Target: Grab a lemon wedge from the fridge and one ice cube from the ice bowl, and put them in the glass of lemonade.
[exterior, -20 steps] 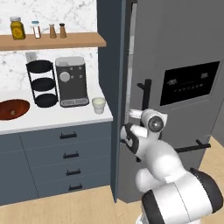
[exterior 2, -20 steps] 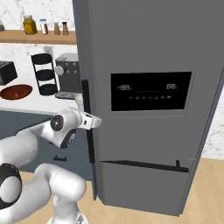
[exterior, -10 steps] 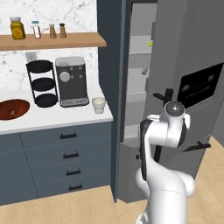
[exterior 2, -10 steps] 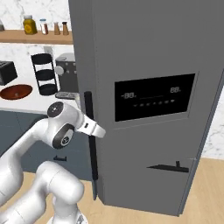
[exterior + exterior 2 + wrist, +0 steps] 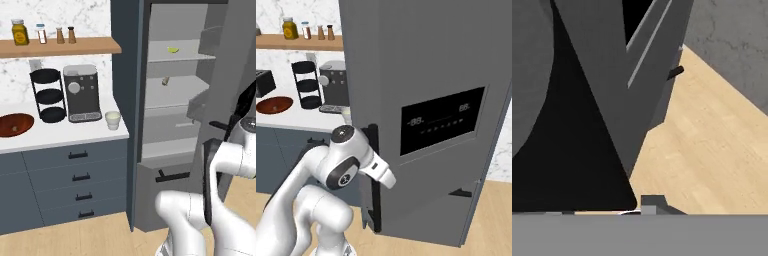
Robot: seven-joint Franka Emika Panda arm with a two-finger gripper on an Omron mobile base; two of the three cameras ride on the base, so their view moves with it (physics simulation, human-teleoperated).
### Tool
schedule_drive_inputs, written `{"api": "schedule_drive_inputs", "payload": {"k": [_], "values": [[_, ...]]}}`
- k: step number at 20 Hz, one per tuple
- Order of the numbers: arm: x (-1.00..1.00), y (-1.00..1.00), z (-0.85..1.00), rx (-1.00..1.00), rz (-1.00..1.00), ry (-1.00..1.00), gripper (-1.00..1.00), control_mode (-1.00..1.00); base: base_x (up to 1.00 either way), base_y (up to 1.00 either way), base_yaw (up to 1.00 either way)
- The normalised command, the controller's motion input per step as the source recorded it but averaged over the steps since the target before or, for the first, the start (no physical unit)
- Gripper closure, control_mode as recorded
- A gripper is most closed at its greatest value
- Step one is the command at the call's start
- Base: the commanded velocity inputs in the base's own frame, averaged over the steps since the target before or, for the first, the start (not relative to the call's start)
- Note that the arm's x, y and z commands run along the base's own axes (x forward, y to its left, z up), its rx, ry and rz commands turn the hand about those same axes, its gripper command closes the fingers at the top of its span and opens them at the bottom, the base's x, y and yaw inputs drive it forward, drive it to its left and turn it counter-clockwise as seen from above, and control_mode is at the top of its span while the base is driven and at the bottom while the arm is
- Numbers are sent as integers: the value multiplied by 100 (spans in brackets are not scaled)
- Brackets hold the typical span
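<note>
- My left base camera sits behind my arm on the left, facing forward and down into the open fridge (image 5: 175, 100) and over the counter (image 5: 60, 135).
- My right base camera looks from behind on the right, close against the fridge door (image 5: 426, 100); both views share the counter and shelf (image 5: 296, 42).
- My hand camera points down along the door at the wooden floor (image 5: 712, 140), very near.
</note>
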Motion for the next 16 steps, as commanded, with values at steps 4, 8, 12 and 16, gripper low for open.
{"api": "schedule_drive_inputs", "payload": {"k": [4,8,12,16], "values": [[-100,-100,0,9,-11,12,100,-100,0,0,0],[-100,-88,7,8,-9,10,100,-100,0,0,0],[-99,-12,48,0,-1,3,100,-100,0,0,0],[-98,33,93,-12,0,0,-100,-100,0,0,0]]}}
